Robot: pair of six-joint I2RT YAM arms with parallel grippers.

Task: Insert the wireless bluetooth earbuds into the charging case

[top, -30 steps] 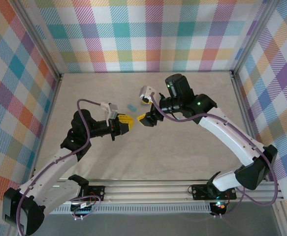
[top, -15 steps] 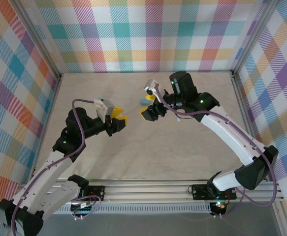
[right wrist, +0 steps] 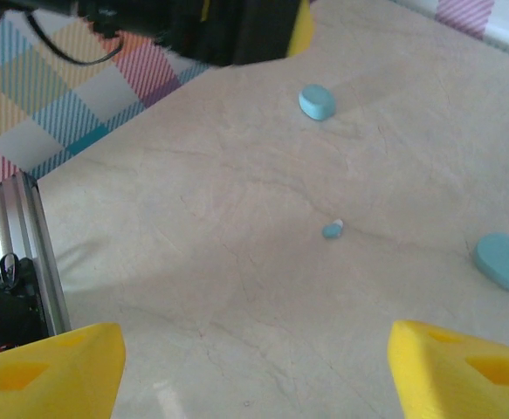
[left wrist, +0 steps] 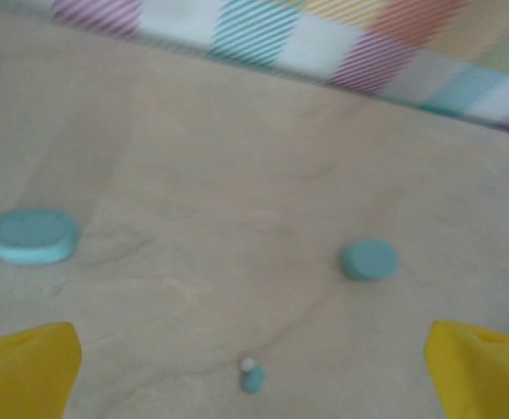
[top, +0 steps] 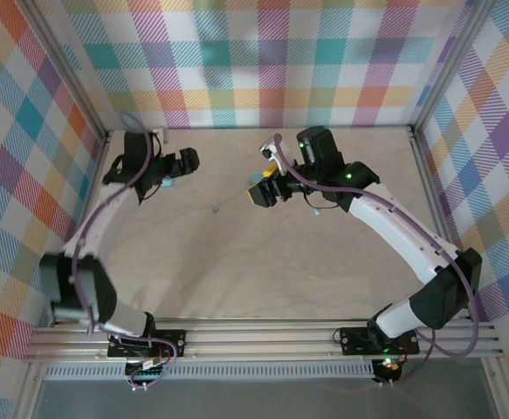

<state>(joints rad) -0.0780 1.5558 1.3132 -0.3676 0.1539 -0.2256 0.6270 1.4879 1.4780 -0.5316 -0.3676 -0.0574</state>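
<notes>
1. Top view: a second ago the left gripper (top: 182, 164) was pinched shut at mid-table, facing the right one. It has since swung off to the far left corner. One earbud (top: 216, 208) lies loose on the table (top: 263, 271), between the two grippers and apart from both. A blue case (top: 168, 182) sits just beside the left gripper. The right gripper (top: 261, 190) has moved only slightly.

2. Left wrist view: the left gripper (left wrist: 252, 340) now stands wide, its yellow fingers (left wrist: 23, 371) at the lower corners with nothing between them. The earbud (left wrist: 252, 377) lies untouched on the table just ahead. An oval case (left wrist: 33, 236) to the left and a rounder case (left wrist: 369, 259) to the right are both apart from it.

3. Right wrist view: the right gripper (right wrist: 254, 349) is also spread and empty. The earbud (right wrist: 332, 229) rests on bare table between a far case (right wrist: 317, 102) by the left arm (right wrist: 193, 26) and a near case (right wrist: 505, 260).

4. Meaning: the bud has been let go but sits in no case, so it probably needs picking up again. Whether either case is open, I cannot tell.
</notes>
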